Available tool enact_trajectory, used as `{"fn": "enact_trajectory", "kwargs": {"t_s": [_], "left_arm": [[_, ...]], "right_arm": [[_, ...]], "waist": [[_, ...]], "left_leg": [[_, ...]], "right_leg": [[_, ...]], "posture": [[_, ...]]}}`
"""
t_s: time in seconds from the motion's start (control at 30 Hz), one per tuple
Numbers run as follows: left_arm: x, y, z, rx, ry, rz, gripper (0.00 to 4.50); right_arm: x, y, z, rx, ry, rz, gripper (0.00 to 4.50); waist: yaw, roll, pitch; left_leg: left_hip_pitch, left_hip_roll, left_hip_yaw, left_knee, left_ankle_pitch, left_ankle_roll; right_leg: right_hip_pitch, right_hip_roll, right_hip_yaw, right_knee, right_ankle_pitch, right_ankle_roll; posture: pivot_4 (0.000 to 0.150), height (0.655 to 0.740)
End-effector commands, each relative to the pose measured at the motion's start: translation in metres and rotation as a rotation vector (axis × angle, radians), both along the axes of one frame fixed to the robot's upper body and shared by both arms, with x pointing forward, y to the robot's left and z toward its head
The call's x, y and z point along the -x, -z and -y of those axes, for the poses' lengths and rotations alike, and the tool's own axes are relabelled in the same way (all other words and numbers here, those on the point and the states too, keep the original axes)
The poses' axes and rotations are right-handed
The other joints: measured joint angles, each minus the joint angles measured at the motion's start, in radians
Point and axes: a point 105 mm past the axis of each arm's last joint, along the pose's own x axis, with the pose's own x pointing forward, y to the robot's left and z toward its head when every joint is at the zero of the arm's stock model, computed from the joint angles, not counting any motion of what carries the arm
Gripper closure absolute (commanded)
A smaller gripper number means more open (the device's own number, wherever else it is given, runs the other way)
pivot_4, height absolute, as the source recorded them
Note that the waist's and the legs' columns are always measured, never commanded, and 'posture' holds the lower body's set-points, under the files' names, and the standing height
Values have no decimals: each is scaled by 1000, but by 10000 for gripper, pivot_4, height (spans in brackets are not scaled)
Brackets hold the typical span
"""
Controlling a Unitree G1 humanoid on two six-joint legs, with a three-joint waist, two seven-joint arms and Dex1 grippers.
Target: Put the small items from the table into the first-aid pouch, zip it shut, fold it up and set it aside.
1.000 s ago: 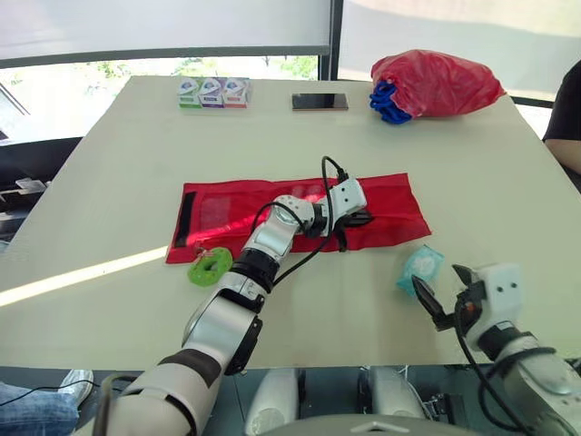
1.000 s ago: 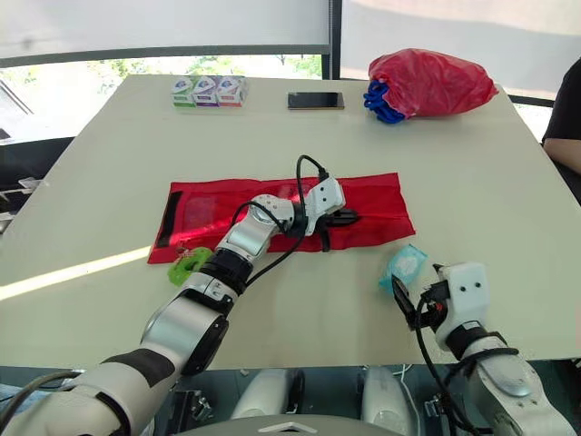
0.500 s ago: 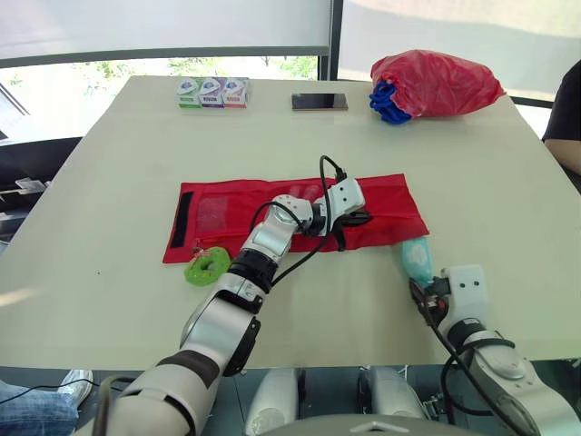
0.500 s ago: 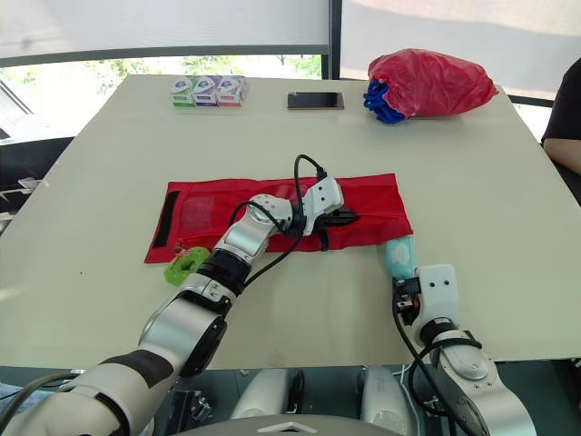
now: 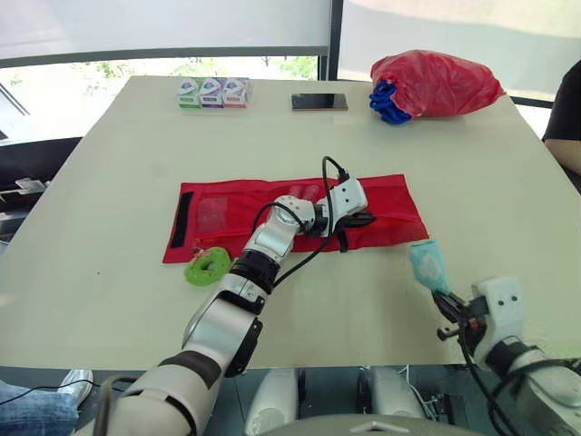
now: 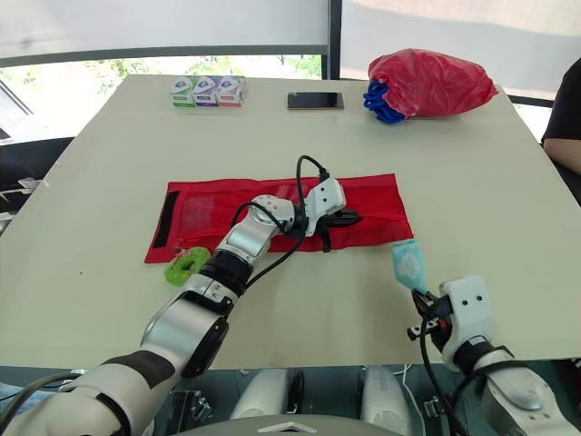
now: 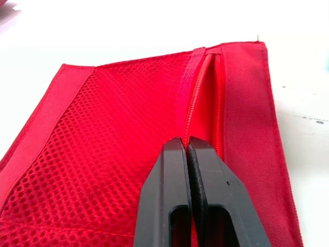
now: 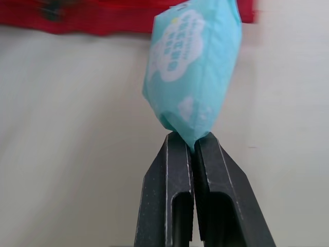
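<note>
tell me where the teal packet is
The teal packet is pinched in the right tool, on the robot's right, just beyond the right end of the red pouch.

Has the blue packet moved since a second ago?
Yes. The blue packet lay flat beside the red pouch; now the right gripper holds it tipped on end, near the same pouch corner.

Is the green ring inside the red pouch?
No, the green ring lies out on the table at the pouch's near edge.

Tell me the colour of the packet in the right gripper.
The packet is light turquoise with a white cloud-like print; the right wrist view shows it best.
</note>
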Motion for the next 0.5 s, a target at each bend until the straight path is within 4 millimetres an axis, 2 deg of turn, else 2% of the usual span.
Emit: {"fn": "enact_trajectory", "kwargs": {"t_s": [0.03, 0.3, 0.5], "left_arm": [[8, -14, 10, 50, 64, 45, 45000], [29, -17, 21, 75, 159, 45, 45000], [33, -21, 25, 92, 175, 52, 45000]], "right_arm": [[2, -14, -14, -86, -73, -2, 44742], [-37, -5, -13, -135, 9, -75, 44742], [-46, 3, -15, -162, 50, -124, 44742]], "waist": [[0, 0, 0], [3, 0, 0], [2, 0, 0]], "left_leg": [[0, 0, 0, 0, 0, 0], [-1, 0, 0, 0, 0, 0], [-1, -1, 0, 0, 0, 0]], "right_leg": [[0, 0, 0, 0, 0, 0], [0, -1, 0, 0, 0, 0], [0, -1, 0, 0, 0, 0]], "posture": [[1500, 7400], [1500, 7400], [1500, 7400]]}}
